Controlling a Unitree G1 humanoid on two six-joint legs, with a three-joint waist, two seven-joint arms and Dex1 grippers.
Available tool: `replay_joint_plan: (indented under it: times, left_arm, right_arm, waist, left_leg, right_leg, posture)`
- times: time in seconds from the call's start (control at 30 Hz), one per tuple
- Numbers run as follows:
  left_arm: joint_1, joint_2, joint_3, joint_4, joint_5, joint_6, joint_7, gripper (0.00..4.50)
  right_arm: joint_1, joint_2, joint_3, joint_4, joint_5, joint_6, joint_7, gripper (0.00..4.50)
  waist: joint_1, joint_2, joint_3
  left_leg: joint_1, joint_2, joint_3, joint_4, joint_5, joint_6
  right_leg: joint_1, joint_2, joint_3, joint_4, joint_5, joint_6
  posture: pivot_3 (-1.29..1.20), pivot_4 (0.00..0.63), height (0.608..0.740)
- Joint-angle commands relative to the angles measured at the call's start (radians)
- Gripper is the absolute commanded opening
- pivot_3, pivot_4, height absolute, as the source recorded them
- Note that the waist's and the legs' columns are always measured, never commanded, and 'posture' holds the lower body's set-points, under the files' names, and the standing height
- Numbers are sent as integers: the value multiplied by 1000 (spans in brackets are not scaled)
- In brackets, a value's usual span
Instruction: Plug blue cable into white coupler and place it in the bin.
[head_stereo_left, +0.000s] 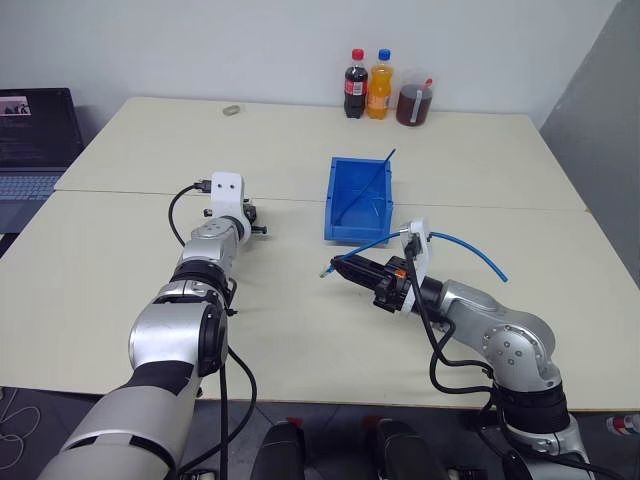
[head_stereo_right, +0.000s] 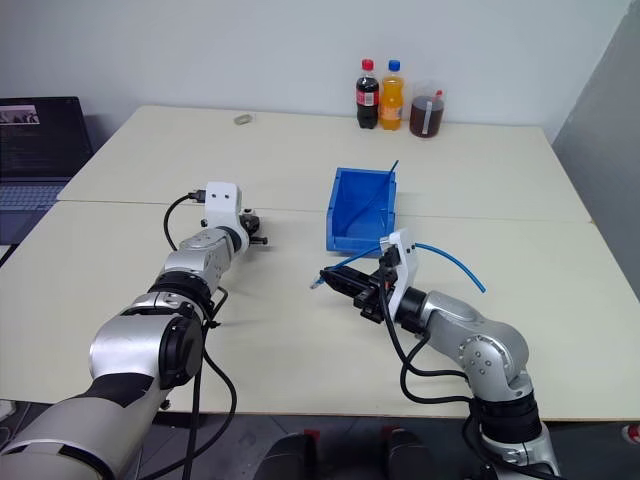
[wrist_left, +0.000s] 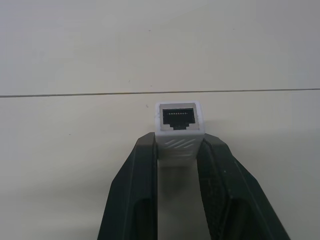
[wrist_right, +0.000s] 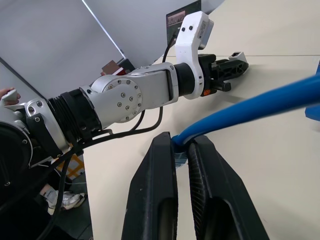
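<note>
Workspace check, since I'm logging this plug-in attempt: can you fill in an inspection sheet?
Surface: pale table, two tops joined at a seam.
Job's things: white coupler between left gripper fingers, socket facing outward; blue cable in right gripper; bin behind, a thin rod leaning inside.
Clutter: two bottles, jug, small grey object.
Grippers: both shut on their parts.
Cables: black robot wires.
Surroundings: laptop, white wall.

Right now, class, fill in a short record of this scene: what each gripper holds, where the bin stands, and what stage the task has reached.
left gripper: shut on the white coupler, socket facing outward
right gripper: shut on the blue cable
bin: on the table, ahead of the right gripper; a thin dark rod leans inside it
stage: cable not yet plugged in; the two parts held apart
</note>
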Motion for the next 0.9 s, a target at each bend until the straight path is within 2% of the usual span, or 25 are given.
replay_joint_plan:
  times: [0.03,0.2,0.27,0.37,0.47,0.57,0.7,0.9]
  left_arm:
    - [1,10,7,-22,3,-23,-5,765]
    - [45,15,-4,-62,-1,-15,-71,765]
    - [95,16,-16,-139,-14,5,-158,765]
    - [286,43,-81,-497,-76,123,-422,765]
    - [486,139,-155,-901,-160,253,-649,765]
    - [608,246,-204,-1135,-216,286,-832,765]
    - [679,333,-266,-1262,-231,264,-987,765]
    - [647,347,-373,-1292,-207,204,-1125,765]
  right_arm:
    - [-5,7,-1,-43,5,-15,-3,44]
    - [-1,4,0,-46,0,-19,-2,44]
    - [6,-4,-2,-55,-2,-20,0,44]
    - [28,-42,-7,-85,-12,-20,12,44]
    - [61,-89,-24,-127,-5,-17,23,44]
    - [90,-132,-33,-157,-2,-20,33,44]
    - [124,-181,-22,-179,-21,-36,58,44]
    - [157,-234,15,-203,-79,-73,94,43]
  waist:
    - [0,0,0]
    - [0,0,0]
    - [-1,0,0]
    - [-4,1,0]
    - [-7,0,-1]
    - [-10,0,-1]
    - [-4,0,0]
    - [-3,0,-1]
  left_leg:
    - [0,0,0,0,0,0]
    - [0,0,0,1,0,0]
    - [0,0,0,1,0,0]
    - [1,0,1,1,0,0]
    - [1,1,2,0,2,-4]
    - [1,2,1,0,2,-4]
    - [3,1,-1,1,2,-3]
    - [3,1,0,2,4,-1]
  right_leg:
    - [0,0,0,0,0,0]
    - [0,0,0,2,0,0]
    - [0,0,1,3,0,0]
    - [-1,0,1,4,0,0]
    - [-1,0,3,5,-1,-1]
    - [-1,0,4,5,-1,-2]
    - [0,1,2,7,-2,-3]
    - [0,2,4,6,-4,2]
  posture:
    - [0,150,740]
    - [0,150,740]
    - [0,150,740]
    - [0,150,740]
    - [0,150,740]
    - [0,150,740]
    - [0,150,740]
    - [0,150,740]
